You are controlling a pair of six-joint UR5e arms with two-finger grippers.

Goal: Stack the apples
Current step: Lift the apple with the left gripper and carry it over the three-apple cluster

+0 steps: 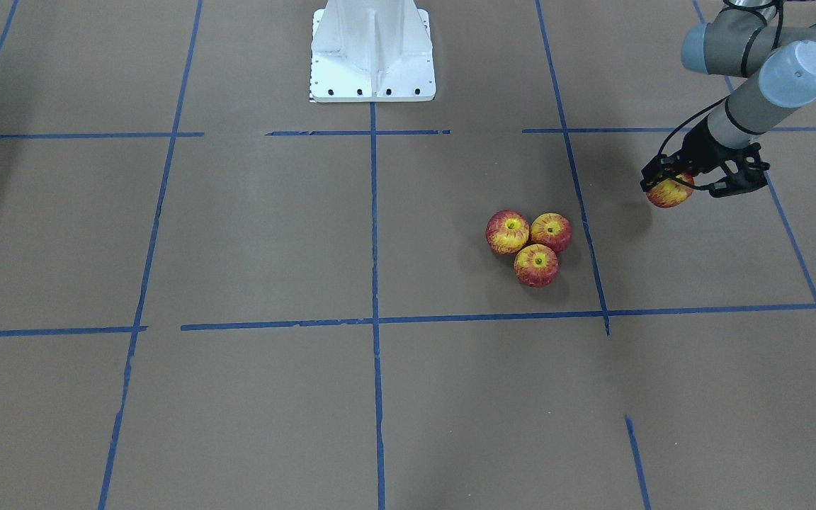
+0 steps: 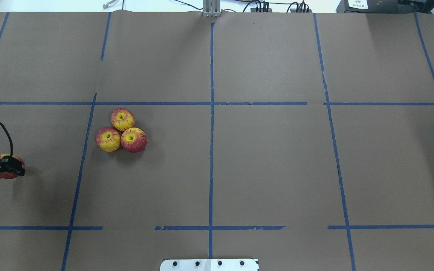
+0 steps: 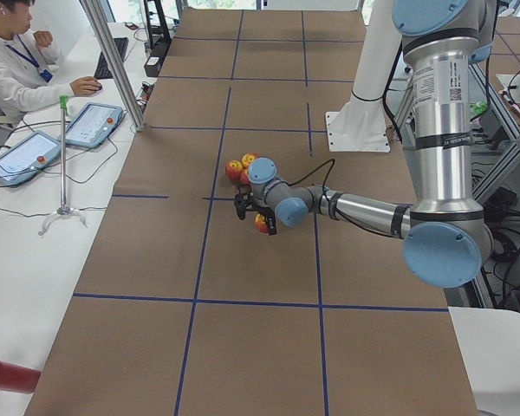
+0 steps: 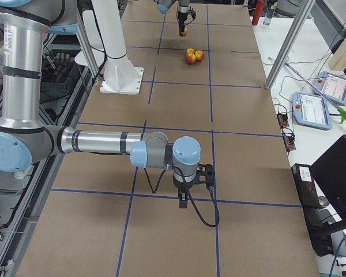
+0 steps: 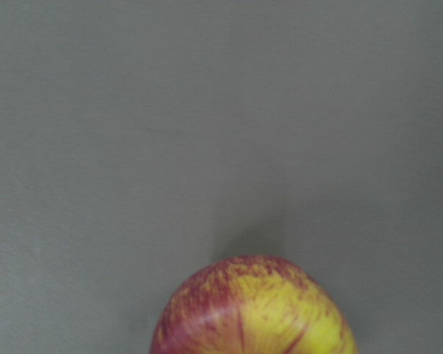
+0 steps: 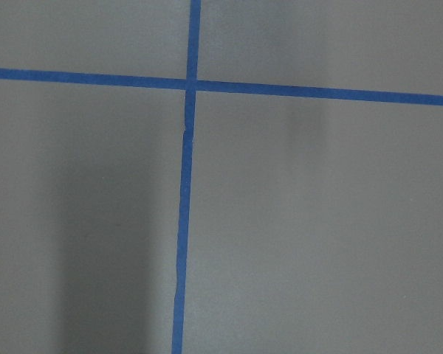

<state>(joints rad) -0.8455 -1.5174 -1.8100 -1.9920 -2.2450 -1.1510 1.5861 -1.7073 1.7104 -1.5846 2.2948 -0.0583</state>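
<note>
Three apples sit touching in a cluster on the brown table: one (image 1: 508,231), a second (image 1: 551,231) and a third (image 1: 536,265). They also show in the overhead view (image 2: 123,119) (image 2: 108,139) (image 2: 133,139). My left gripper (image 1: 671,185) is shut on a fourth apple (image 1: 670,193) and holds it just above the table, well to the side of the cluster. That apple also shows at the overhead view's left edge (image 2: 9,166) and in the left wrist view (image 5: 255,310). My right gripper (image 4: 187,193) shows only in the exterior right view, far from the apples; it is open.
The white robot base (image 1: 372,57) stands at the table's robot side. Blue tape lines (image 1: 374,227) divide the brown surface into squares. An operator (image 3: 17,61) sits at a side desk with tablets (image 3: 87,126) and a small stand (image 3: 63,165).
</note>
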